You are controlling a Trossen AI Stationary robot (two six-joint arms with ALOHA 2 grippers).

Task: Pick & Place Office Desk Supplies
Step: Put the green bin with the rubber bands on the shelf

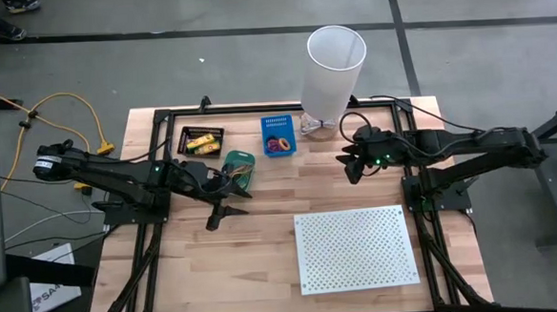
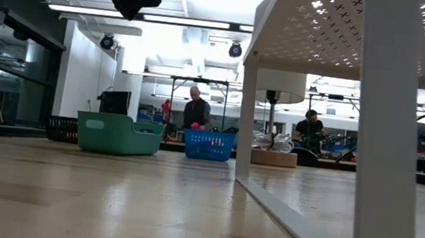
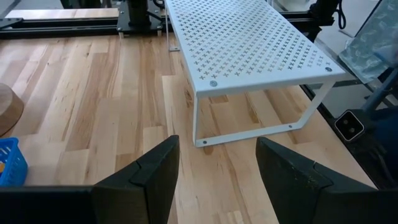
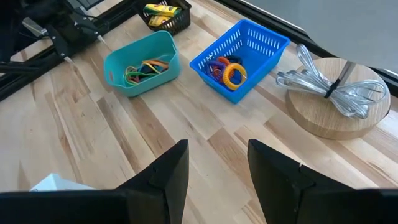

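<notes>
The office desk supplies lie in three small containers at the table's far middle. A black basket [image 1: 202, 139] [image 4: 164, 15] holds yellow-and-red packs. A teal bin [image 1: 239, 167] [image 4: 142, 63] holds coloured rubber bands. A blue basket [image 1: 277, 135] [image 4: 239, 57] holds small coloured rings and clips. My left gripper [image 1: 222, 216] [image 3: 217, 142] hangs open above bare wood, nearer than the teal bin, facing the white perforated board [image 3: 245, 46]. My right gripper [image 1: 352, 169] [image 4: 217, 146] hangs open above the table, right of the blue basket, and faces the containers.
The white perforated board [image 1: 357, 249] stands on thin legs at the near right. A tall white tapered lampshade [image 1: 335, 72] rises over a round wooden base [image 4: 336, 96] carrying a silvery coiled cable, just right of the blue basket. People stand in the room beyond.
</notes>
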